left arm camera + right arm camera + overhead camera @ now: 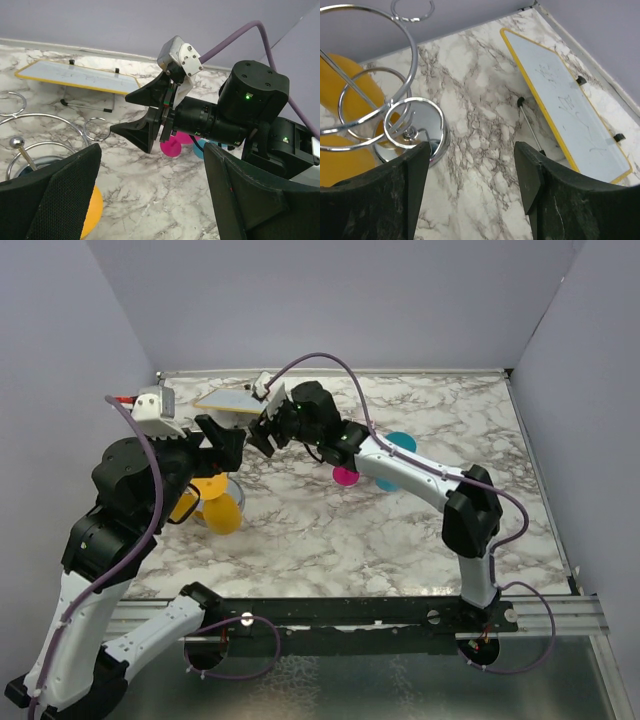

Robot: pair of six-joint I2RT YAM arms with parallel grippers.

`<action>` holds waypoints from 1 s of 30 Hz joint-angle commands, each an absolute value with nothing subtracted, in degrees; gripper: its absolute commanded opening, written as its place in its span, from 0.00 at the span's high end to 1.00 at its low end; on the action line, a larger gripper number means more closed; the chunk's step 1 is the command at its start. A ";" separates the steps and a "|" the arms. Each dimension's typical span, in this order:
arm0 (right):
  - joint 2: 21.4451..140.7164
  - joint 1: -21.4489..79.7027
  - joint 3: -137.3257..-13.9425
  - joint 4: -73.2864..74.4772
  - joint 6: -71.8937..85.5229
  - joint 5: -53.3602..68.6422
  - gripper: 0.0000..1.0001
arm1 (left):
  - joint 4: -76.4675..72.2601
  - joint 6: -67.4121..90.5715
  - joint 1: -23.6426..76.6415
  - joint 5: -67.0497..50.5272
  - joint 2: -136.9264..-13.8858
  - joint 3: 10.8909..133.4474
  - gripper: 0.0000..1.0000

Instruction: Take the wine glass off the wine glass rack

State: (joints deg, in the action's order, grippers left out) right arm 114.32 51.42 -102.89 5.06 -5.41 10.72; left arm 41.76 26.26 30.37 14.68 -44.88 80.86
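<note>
Wine glass (pixel 222 512), yellow, hangs on the wine glass rack (pixel 427 122). Over the rack's far side, the left gripper (pixel 150 195) and right gripper (pixel 470 185) face each other, both spread wide and empty. Beyond the rack stands a tilted whiteboard (pixel 222 400) on the marble surface (pixel 400 530).

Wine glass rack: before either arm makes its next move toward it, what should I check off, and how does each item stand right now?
1. Right gripper open and empty: ok.
2. Left gripper open and empty: ok.
3. Orange wine glass at the wine glass rack, not gripped: ok.
4. How its stem sits in the rack: cannot tell.
5. Room between the two grippers: not ok; they nearly meet in the top view.
6. Whiteboard standing apart from the rack: ok.
</note>
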 commanded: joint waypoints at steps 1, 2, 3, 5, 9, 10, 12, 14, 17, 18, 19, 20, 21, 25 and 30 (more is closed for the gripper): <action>109.20 51.33 -98.32 6.67 -4.97 9.02 0.31 | 44.78 26.56 30.06 10.99 -46.96 82.74 0.14; 107.98 51.26 -96.80 6.60 -4.32 8.78 0.31 | 46.34 26.62 30.10 10.35 -47.88 83.75 0.14; 106.66 51.18 -95.39 6.78 -3.74 8.52 0.31 | 47.99 26.49 30.06 9.54 -48.86 84.74 0.14; 103.85 50.88 -92.05 7.30 -2.23 7.24 0.30 | 52.05 26.25 30.06 8.07 -50.83 87.05 0.11; 97.21 49.24 -85.13 7.59 1.06 5.24 0.28 | 59.75 25.40 30.06 6.42 -54.39 89.87 0.06; 95.58 48.65 -83.85 7.69 1.98 5.17 0.27 | 61.37 24.99 30.06 6.23 -55.09 90.36 0.06; 92.44 47.74 -81.73 8.01 2.68 5.47 0.27 | 64.43 24.43 30.11 6.03 -56.50 91.43 0.06; 88.98 47.40 -80.15 8.64 2.66 5.46 0.27 | 67.68 23.93 30.13 6.28 -58.08 92.91 0.09; 84.61 47.29 -77.61 8.83 2.96 4.03 0.26 | 72.69 23.26 30.09 8.46 -59.98 95.22 0.16; 83.19 47.22 -76.76 8.65 3.46 3.50 0.26 | 74.17 23.06 30.07 9.46 -60.41 95.87 0.18; 81.88 47.20 -75.91 8.31 3.91 3.33 0.25 | 75.51 23.03 30.07 10.70 -60.75 96.61 0.18; 80.57 47.20 -74.88 8.03 4.36 3.31 0.25 | 77.02 23.03 30.10 11.91 -61.04 97.29 0.19; 79.45 47.20 -73.90 7.60 4.65 3.40 0.25 | 78.51 23.03 30.06 13.68 -61.44 97.98 0.20; 75.69 47.20 -70.52 6.71 4.86 3.24 0.25 | 82.52 22.24 30.06 18.16 -62.03 97.15 0.27; 74.02 47.19 -68.92 6.09 4.75 2.35 0.25 | 82.53 23.00 30.21 21.63 -62.79 94.57 0.30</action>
State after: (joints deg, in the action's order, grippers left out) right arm 75.35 46.92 -70.02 7.73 4.14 4.45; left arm 79.44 23.38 30.35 15.94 -62.06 95.85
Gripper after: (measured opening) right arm 0.752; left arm 0.714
